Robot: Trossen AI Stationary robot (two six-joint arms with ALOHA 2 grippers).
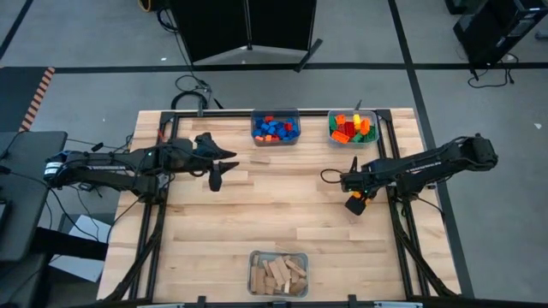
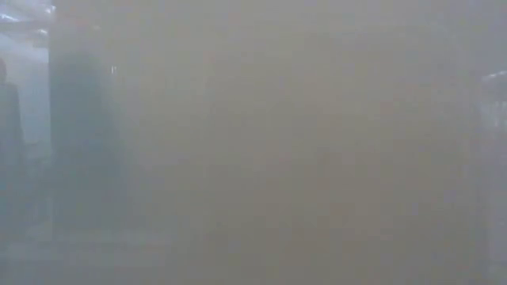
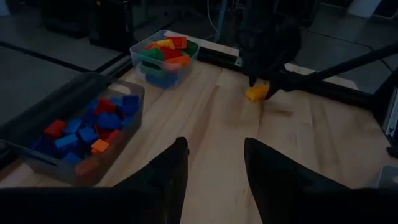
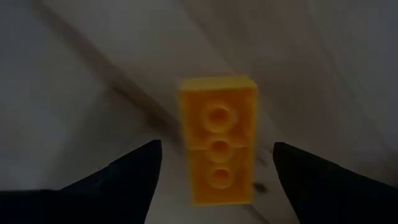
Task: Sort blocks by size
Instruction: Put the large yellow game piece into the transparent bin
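Observation:
A yellow-orange studded brick [image 4: 217, 140] shows its hollow underside between the two fingers of my right gripper [image 4: 217, 149]. The fingers stand apart on either side of it without touching it. The brick also shows in the high view [image 1: 354, 205], under my right gripper [image 1: 354, 198] at the table's right middle, and in the left wrist view [image 3: 257, 92]. It rests on the wood. My left gripper [image 1: 217, 176] is open and empty over the table's left middle; its fingers show in the left wrist view [image 3: 214, 168].
A clear bin of small blue and red bricks [image 1: 275, 128] and a clear bin of larger mixed-colour bricks [image 1: 353, 127] stand at the far edge. A clear bin of tan wooden blocks [image 1: 278, 274] stands at the near edge. The low view shows only haze.

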